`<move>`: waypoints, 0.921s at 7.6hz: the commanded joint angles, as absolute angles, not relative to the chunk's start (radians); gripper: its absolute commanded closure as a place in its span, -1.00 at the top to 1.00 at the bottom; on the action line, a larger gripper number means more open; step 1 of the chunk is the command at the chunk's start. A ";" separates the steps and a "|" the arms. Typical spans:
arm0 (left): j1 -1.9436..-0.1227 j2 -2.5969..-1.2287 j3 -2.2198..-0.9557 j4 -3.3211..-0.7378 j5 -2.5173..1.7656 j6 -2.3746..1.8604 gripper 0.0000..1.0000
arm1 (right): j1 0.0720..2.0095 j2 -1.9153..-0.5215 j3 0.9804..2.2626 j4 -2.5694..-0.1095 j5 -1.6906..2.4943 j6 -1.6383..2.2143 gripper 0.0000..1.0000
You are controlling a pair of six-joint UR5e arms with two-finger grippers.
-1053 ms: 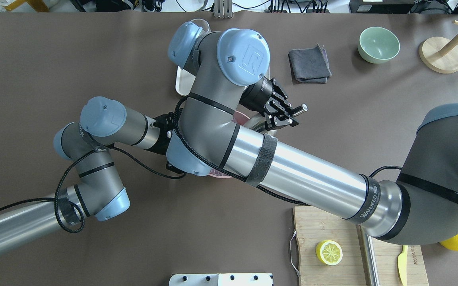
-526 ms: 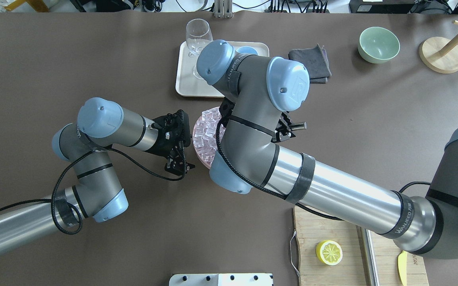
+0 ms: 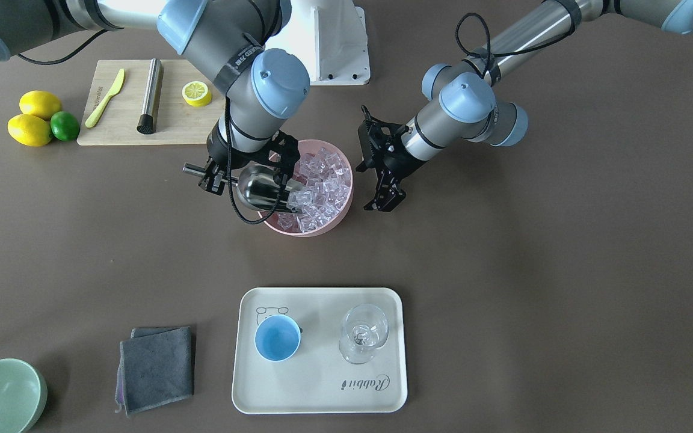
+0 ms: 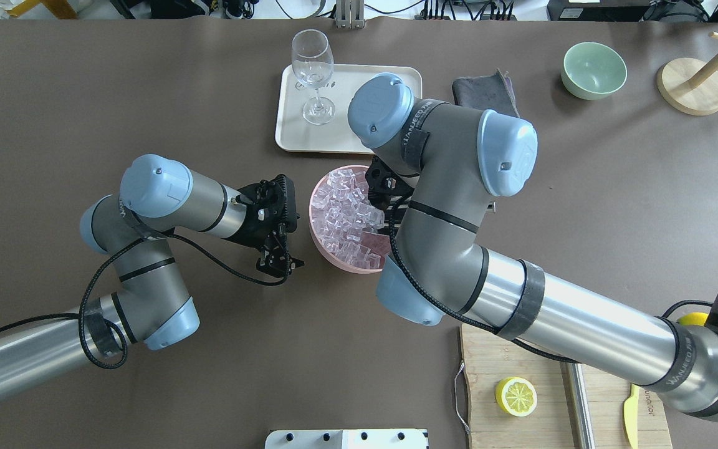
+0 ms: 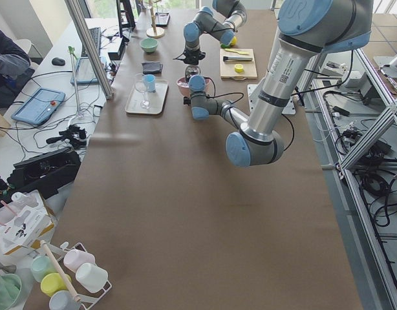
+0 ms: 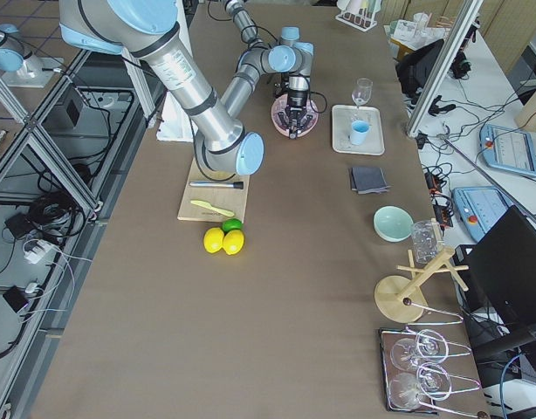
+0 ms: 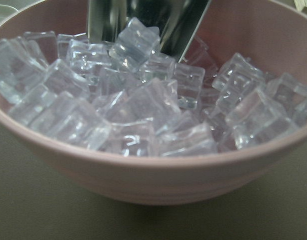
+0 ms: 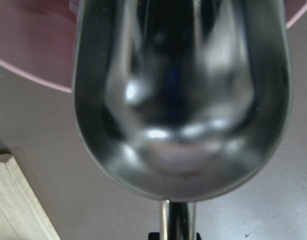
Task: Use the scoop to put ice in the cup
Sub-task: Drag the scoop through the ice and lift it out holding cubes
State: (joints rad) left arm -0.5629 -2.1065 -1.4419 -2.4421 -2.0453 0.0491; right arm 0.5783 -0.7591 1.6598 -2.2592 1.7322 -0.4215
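Right gripper (image 3: 214, 175), clamped on the scoop (image 3: 262, 189) handle, has swung in over the last second. The scoop's lip now meets the ice (image 3: 322, 180) in the pink bowl (image 3: 334, 224), trough empty: loading is beginning. Left gripper (image 3: 385, 204), jaws apart, stays beside the bowl. Cup (image 3: 277, 338) stands empty, well apart from the scoop. Overhead, the right arm hides scoop and cup.

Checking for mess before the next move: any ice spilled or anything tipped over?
Nothing stands out. The ice sits inside the pink bowl, none on the table; the cup and wine glass stand upright on the tray; the scoop dips into the ice.
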 commanded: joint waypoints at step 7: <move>-0.561 -2.105 -1.442 -2.441 -2.080 0.049 0.96 | 0.578 -0.925 1.779 -1.925 1.756 -0.259 -1.00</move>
